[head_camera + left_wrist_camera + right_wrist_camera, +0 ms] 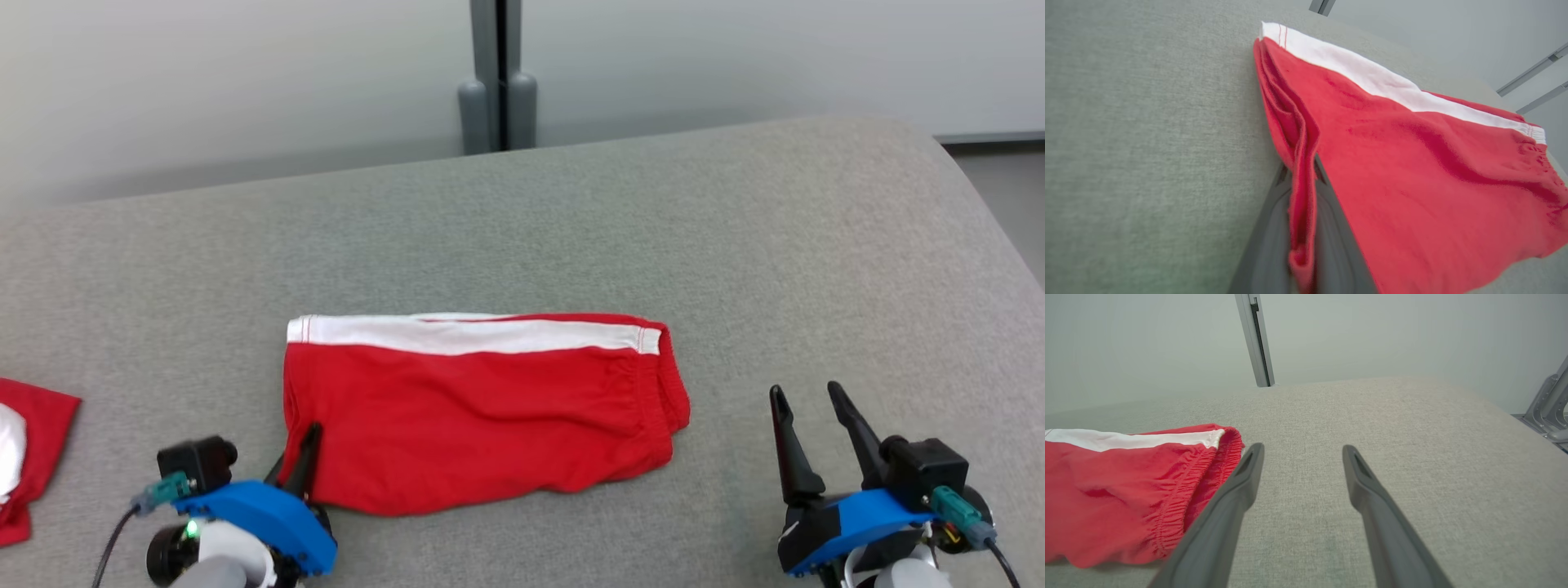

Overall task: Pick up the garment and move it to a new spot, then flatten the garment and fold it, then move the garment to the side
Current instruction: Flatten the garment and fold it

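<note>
The garment (482, 408) is a pair of red shorts with a white side stripe, folded into a flat rectangle on the grey fabric surface. My left gripper (304, 451) is shut on the garment's near left corner. In the left wrist view a red fold of the garment (1412, 171) is pinched between the two dark fingers (1331, 228). My right gripper (810, 398) stands open to the right of the garment, apart from it, nothing between its fingers. The right wrist view shows the garment's elastic waistband (1180, 494) just left of my right gripper (1302, 451).
Another red and white cloth (24, 453) lies at the far left edge. The grey cushioned surface (735, 245) rounds off at the right and ends at the back before a pale wall with a grey post (496, 77). A metal frame (1549, 408) stands off the right.
</note>
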Controlling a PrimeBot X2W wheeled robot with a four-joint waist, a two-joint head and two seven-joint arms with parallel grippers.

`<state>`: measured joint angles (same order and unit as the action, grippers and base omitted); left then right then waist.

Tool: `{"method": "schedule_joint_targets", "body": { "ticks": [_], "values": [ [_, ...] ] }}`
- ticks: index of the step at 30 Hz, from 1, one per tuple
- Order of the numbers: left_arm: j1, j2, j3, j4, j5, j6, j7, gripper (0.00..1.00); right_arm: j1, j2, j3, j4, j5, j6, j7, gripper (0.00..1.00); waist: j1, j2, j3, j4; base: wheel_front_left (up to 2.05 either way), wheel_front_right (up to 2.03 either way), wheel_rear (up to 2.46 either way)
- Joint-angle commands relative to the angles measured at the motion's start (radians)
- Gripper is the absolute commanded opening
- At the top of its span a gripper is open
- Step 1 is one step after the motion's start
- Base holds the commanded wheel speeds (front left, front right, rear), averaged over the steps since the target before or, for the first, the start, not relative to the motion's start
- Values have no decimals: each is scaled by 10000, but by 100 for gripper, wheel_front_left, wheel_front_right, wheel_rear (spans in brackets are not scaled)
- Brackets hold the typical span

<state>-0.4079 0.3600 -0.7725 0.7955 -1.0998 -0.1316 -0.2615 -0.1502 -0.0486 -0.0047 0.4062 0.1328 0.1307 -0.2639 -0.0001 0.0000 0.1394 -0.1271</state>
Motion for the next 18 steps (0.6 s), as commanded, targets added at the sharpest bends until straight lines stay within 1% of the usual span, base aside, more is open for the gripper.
{"method": "schedule_joint_targets", "body": {
  "ticks": [1,7,8,9,11,14,17,18],
  "values": [
    [215,-90,171,48,71,14,-39,0,160,-43,-12,71,-70,1,-3,100,1,0,-96,81,0,0,0],
    [1111,-712,1362,230,1170,18,-44,0,266,-45,12,434,-102,1,-3,100,1,0,-561,567,0,0,0],
    [1216,-807,1536,220,1385,34,-46,21,273,-46,18,470,-115,1,-3,100,1,0,-591,643,0,0,0],
    [1319,-912,1806,174,1613,96,-46,100,268,-45,48,497,-120,1,-3,100,1,0,-619,726,0,0,0],
    [1376,-950,2455,-164,2326,323,-47,100,212,-45,73,517,-133,1,-5,100,1,0,-599,897,0,0,0],
    [1711,-1084,3188,-787,3559,507,-44,100,5,-45,197,550,-135,1,-5,100,1,0,-530,1148,0,0,0],
    [1890,-1227,3948,-1327,4573,463,-43,100,-278,-45,416,607,-79,1,-3,100,1,0,-431,1363,0,0,0],
    [2049,-1369,4326,-1522,5040,390,-39,100,-483,-43,600,738,-106,1,-3,100,1,0,-342,1500,0,0,0]
  ]
}}
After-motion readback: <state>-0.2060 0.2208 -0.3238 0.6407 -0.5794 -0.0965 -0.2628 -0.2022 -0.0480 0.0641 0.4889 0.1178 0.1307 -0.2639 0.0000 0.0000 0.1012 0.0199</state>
